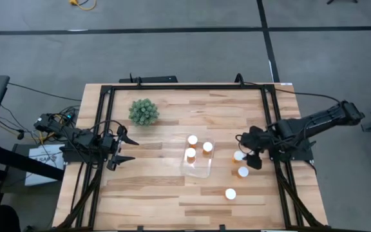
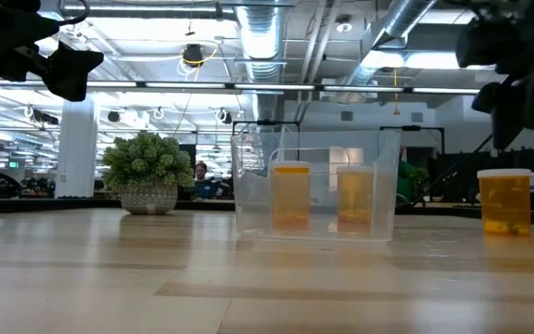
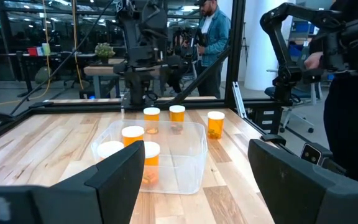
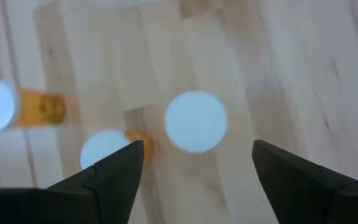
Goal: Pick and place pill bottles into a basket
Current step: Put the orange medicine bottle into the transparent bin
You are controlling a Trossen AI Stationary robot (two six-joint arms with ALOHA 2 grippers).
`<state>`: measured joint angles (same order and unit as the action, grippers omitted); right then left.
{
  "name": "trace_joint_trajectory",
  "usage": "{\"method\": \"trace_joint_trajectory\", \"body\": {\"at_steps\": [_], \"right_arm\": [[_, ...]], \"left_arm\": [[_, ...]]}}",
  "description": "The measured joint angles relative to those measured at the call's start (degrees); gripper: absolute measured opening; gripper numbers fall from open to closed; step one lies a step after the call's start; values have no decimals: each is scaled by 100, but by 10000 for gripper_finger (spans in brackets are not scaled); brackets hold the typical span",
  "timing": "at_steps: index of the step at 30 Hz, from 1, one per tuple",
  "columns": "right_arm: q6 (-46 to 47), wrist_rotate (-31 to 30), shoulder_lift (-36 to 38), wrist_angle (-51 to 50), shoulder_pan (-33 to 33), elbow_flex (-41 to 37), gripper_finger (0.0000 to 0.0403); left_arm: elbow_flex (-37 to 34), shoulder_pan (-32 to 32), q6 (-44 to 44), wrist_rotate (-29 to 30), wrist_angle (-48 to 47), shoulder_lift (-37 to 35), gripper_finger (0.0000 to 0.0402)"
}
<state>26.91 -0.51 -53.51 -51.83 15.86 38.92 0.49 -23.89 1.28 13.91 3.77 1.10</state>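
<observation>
The clear basket (image 1: pixel 198 169) stands mid-table and holds three orange pill bottles with white caps (image 1: pixel 192 139) (image 1: pixel 207 147) (image 1: pixel 190 153). Three more bottles stand upright on the wood to its right (image 1: pixel 239 155) (image 1: pixel 243 171) (image 1: pixel 230 193). My right gripper (image 1: pixel 250 153) is open and points down, just above the farthest of these loose bottles (image 4: pixel 196 121). Its fingers stand either side of the white cap and touch nothing. In the low view it (image 2: pixel 513 102) hangs clear above that bottle (image 2: pixel 505 199). My left gripper (image 1: pixel 126 149) is open and empty at the table's left, facing the basket (image 3: pixel 166 180).
A green spiky plant (image 1: pixel 143 111) in a pot stands at the far left of the table. A black frame (image 1: pixel 185 86) runs along the table's edges. In the left wrist view a person (image 3: pixel 215 31) stands in the room beyond the table.
</observation>
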Motion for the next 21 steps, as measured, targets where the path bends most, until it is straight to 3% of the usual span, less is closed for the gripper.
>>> {"method": "trace_joint_trajectory", "body": {"at_steps": [8, 21], "right_arm": [[-406, -138, -354, 86, 387, 2, 296], [-855, -295, -1298, 572, 391, 4, 296]], "left_arm": [[-1, -1, 2, 0, 0, 0, 277], [-1, 0, 1, 0, 0, 2, 277]]}}
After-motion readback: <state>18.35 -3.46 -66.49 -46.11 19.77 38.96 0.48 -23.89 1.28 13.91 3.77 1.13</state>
